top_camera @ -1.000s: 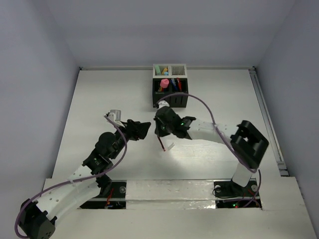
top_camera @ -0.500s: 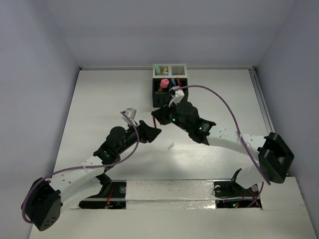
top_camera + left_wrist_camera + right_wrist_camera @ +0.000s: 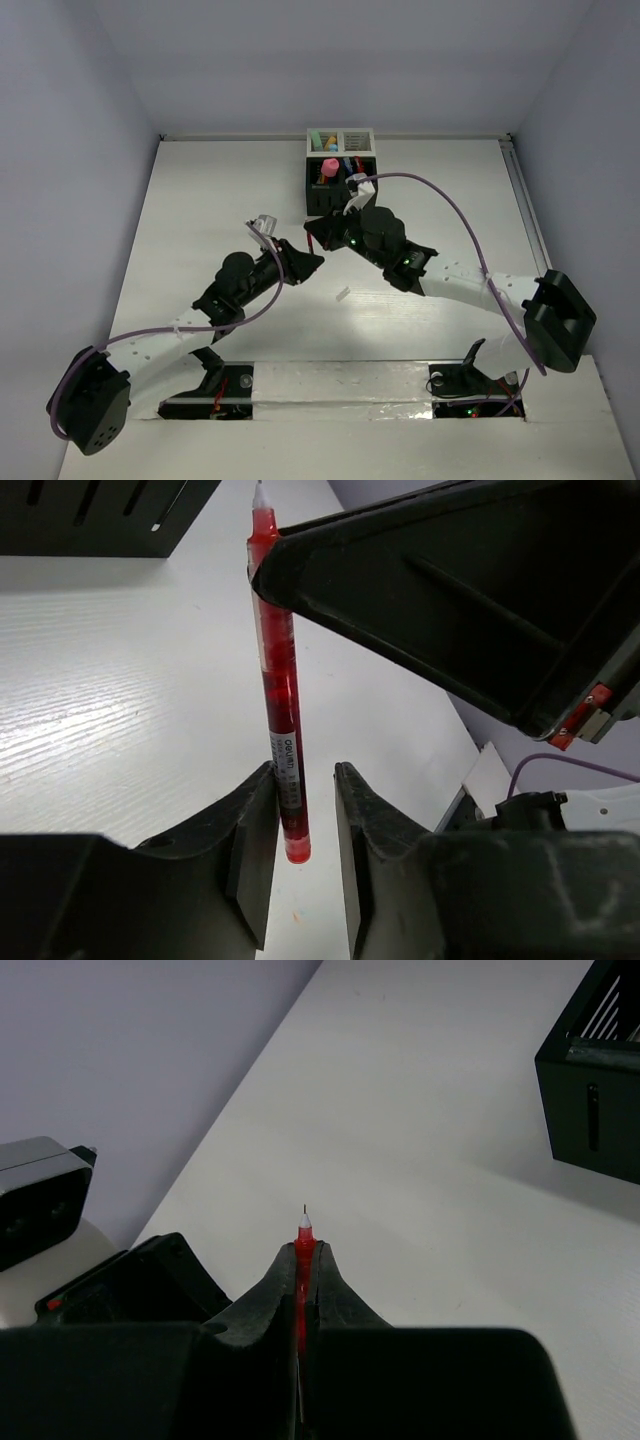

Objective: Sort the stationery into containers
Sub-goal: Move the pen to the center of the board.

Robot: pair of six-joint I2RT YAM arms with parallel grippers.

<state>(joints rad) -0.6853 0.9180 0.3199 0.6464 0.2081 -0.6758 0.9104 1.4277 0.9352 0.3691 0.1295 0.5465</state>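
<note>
My right gripper (image 3: 316, 236) is shut on a thin red pen (image 3: 304, 1232), whose tip pokes out past the fingertips. In the left wrist view the red pen (image 3: 279, 680) hangs from the right gripper, and its lower end sits between my left gripper's (image 3: 305, 780) open fingers, close against the left finger (image 3: 255, 810). The two grippers meet just in front of the black box (image 3: 340, 198), which is joined to the white box (image 3: 342, 140) behind it. A small white bit (image 3: 342, 294) lies on the table near the grippers.
The boxes hold a pink marker (image 3: 330, 166), an orange one, a light blue one and some pens. The black box's corner shows in the right wrist view (image 3: 600, 1070) and in the left wrist view (image 3: 90, 515). A rail (image 3: 535, 240) runs along the table's right edge.
My right gripper lifted the red pen off the table and carried it back toward the boxes. My left arm moved to the right, bringing its open fingers around the pen's lower end.
</note>
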